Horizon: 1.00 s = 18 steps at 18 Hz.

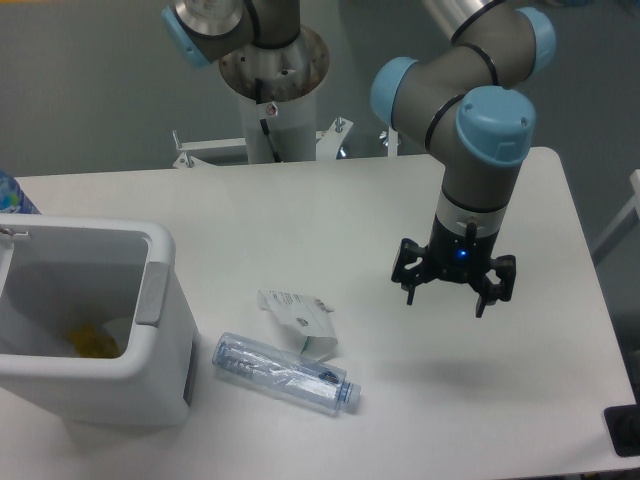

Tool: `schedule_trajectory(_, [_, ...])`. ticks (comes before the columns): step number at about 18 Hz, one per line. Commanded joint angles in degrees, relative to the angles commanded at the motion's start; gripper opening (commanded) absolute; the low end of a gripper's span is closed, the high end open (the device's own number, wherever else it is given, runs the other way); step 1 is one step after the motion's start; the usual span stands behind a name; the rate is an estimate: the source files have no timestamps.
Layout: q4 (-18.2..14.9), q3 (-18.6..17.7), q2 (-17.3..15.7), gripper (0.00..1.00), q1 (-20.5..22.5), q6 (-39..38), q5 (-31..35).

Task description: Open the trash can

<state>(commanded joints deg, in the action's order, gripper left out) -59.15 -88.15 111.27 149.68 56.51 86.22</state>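
The trash can [150, 370] is a large white boxy bin at the front left of the table. Its top stands open and I see into it, with something yellow [88, 343] at the bottom. No flat lid shows over the opening. A grey push tab [152, 293] sits on its right rim. My gripper [447, 292] hangs above the table right of centre, well apart from the bin. Its fingers point down and are spread open, with nothing between them.
A clear plastic bottle [285, 372] lies on its side just right of the bin. A crumpled white wrapper [298, 316] lies behind it. A blue object [10, 195] shows at the left edge, and a black object [625, 430] at the front right corner.
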Motion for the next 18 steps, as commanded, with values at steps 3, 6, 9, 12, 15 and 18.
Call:
schedule_trajectory(3, [-0.08,-0.26,0.09,1.00,-0.88,1.94,0.61])
schedule_trajectory(6, [0.09,-0.79,0.61,1.00,-1.67,2.73,2.02])
schedule_trajectory(9, [0.01,-0.88,0.62,1.00,-1.85,3.43,2.29])
schedule_trajectory(12, [0.09,-0.88,0.88,1.00,-2.29,3.43,3.34])
schedule_trajectory(15, [0.18,-1.14,0.97,1.00,-2.90,3.43,4.39])
schedule_trajectory(18, [0.36,-1.23,0.97,1.00,-2.99,3.35,4.40])
